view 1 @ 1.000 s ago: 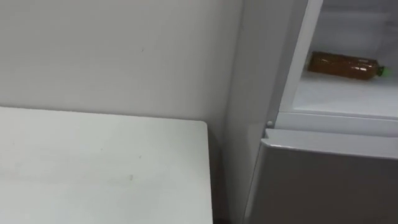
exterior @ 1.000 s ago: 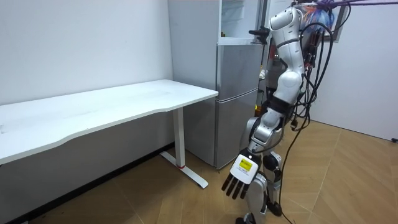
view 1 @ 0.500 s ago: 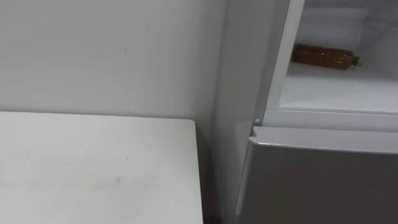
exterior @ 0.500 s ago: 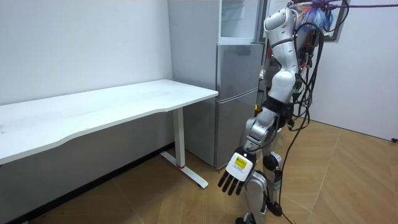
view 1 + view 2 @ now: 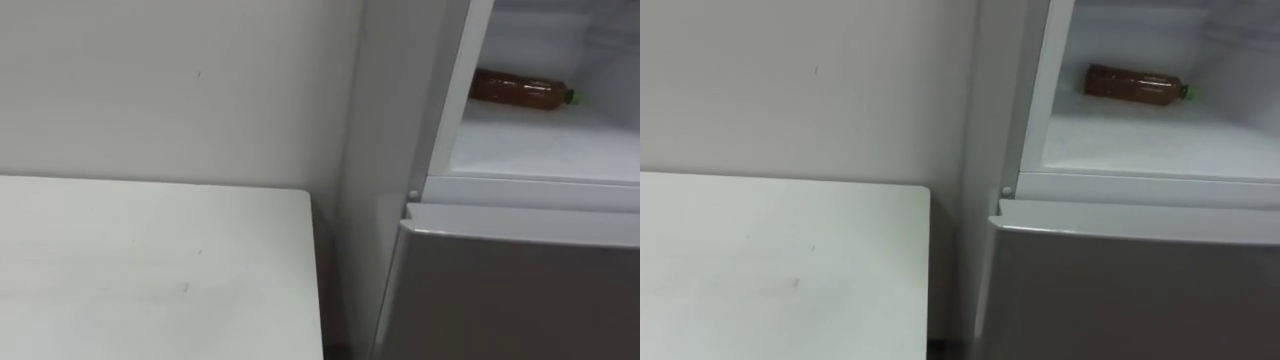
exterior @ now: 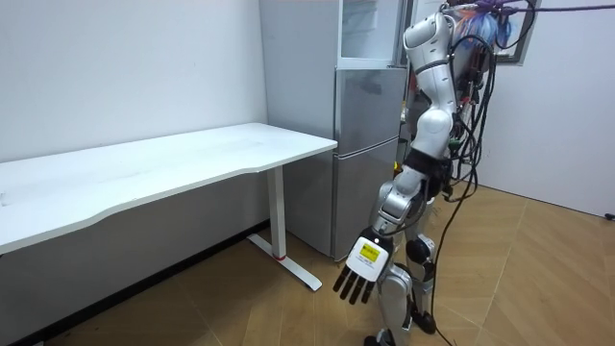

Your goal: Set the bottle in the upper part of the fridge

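Lying sideways in the upper fridge (image 5: 545,148), the bottle (image 5: 520,88) is judged delivered; the left robot hand (image 6: 361,273) hangs empty and uncurled, and shutting the fridge is called for.

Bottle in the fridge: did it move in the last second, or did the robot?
The left hand, hanging open, swung a little toward the room view's left; the head camera shifted too. The bottle lies as before in the upper fridge, untouched.
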Available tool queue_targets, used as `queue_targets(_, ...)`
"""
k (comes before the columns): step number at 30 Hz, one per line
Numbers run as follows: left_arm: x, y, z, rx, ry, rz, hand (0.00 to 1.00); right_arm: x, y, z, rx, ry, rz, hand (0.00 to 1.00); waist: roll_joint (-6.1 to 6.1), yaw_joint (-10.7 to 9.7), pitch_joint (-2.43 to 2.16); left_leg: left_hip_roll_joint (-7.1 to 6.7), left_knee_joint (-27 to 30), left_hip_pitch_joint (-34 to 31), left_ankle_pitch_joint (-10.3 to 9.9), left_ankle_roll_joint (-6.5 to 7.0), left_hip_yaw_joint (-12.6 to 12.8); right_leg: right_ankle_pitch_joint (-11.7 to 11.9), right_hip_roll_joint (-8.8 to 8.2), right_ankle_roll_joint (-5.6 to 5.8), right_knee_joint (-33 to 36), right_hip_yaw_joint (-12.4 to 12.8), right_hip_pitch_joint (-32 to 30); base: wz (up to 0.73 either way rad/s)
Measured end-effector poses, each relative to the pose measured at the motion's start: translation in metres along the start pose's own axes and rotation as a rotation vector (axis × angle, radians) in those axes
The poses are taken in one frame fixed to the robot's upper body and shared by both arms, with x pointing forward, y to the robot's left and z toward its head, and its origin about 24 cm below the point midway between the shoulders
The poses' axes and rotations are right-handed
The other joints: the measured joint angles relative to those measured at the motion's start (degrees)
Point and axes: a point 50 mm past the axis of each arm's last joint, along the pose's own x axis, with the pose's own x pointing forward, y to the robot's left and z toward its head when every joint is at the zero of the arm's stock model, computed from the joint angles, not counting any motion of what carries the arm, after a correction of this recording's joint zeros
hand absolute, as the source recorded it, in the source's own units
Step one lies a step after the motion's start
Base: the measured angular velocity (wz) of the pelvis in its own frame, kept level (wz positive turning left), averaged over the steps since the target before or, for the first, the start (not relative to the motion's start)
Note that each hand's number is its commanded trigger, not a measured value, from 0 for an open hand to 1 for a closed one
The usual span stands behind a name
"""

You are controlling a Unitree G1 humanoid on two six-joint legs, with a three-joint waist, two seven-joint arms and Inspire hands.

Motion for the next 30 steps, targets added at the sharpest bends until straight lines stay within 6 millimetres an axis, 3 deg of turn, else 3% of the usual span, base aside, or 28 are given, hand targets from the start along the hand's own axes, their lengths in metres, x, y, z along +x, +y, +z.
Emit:
queue_targets(6,0.000,0.002,-0.002,-0.005,0.009,0.012,0.00,0.002,0.006,0.007,0.060,-0.011,-0.007,0.00,-0.48,-1.0,-0.13,-0.03,0.0,0.0,0.0,0.00,0.3,0.0,-0.06,0.01,0.0,0.2,-0.1,-0.02)
queue_targets(11,0.000,0.007,-0.002,-0.029,0.008,0.034,0.00,0.003,0.039,0.024,0.077,-0.056,0.075,0.00,-0.54,-2.4,-0.17,-0.01,0.1,0.1,0.0,0.00,0.3,-0.1,-0.06,-0.01,0.0,0.2,-0.1,0.00)
queue_targets(15,-0.001,0.008,-0.006,-0.025,0.017,0.038,0.00,0.006,0.052,0.034,0.125,-0.082,0.088,0.00,-0.73,-3.7,-0.12,-0.01,0.1,0.0,0.0,0.00,0.2,-0.1,-0.04,-0.01,-0.1,0.1,-0.1,0.00)
queue_targets(23,0.000,0.008,-0.001,-0.032,-0.007,0.039,0.00,0.002,0.072,0.031,0.165,-0.071,0.113,0.00,-0.36,-6.8,-0.39,0.00,-0.1,-0.4,0.0,-0.01,0.4,-0.3,-0.06,-0.04,0.8,0.3,-1.1,0.00)
queue_targets(30,0.001,0.008,0.004,-0.042,-0.027,0.041,0.00,0.000,0.082,0.029,0.194,-0.062,0.122,0.00,0.14,-7.3,-0.49,0.02,-0.1,-0.3,0.0,-0.01,0.7,-0.3,-0.07,-0.03,0.9,0.4,-1.1,0.00)
